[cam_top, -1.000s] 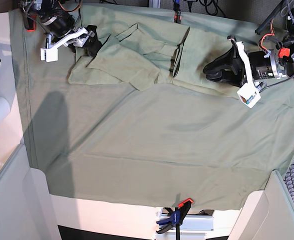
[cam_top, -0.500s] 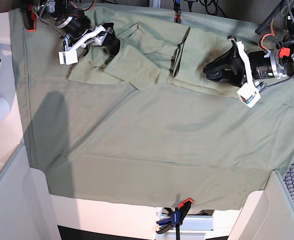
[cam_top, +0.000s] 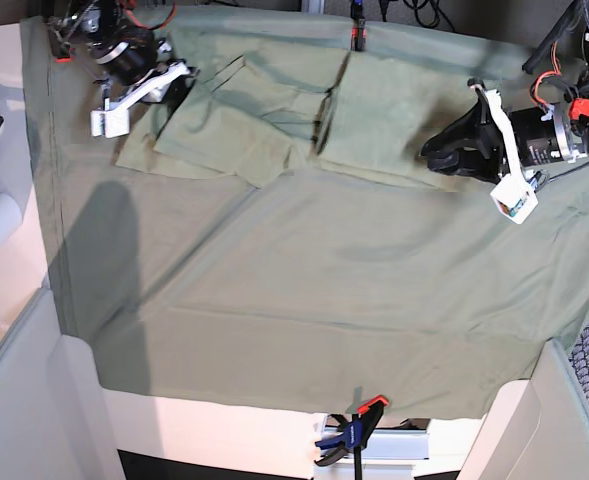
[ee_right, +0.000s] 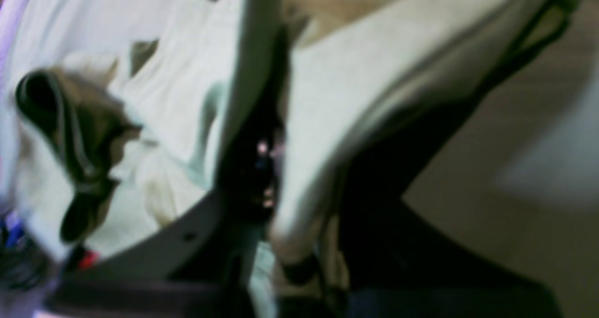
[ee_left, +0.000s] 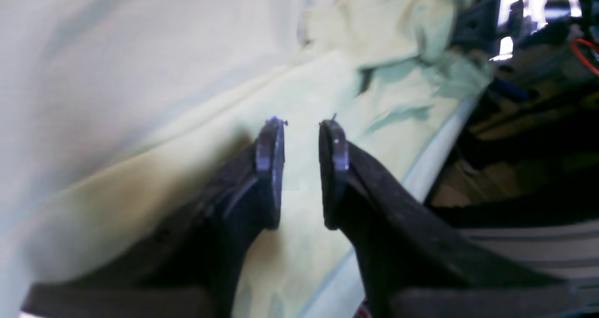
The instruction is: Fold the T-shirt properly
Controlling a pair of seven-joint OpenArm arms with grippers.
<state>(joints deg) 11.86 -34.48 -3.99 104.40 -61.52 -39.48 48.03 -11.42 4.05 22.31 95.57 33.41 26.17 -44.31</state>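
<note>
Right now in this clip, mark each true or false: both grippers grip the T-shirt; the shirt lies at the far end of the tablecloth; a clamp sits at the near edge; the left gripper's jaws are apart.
1. Both grippers grip the T-shirt. False: only the right gripper has pinched its fabric; the left gripper holds nothing.
2. The shirt lies at the far end of the tablecloth. True.
3. A clamp sits at the near edge. True.
4. The left gripper's jaws are apart. True.

I see a plain sage-green T-shirt [cam_top: 244,120] on a greyer green tablecloth [cam_top: 324,290], with a blue-and-orange clamp [cam_top: 352,430] below.
</note>
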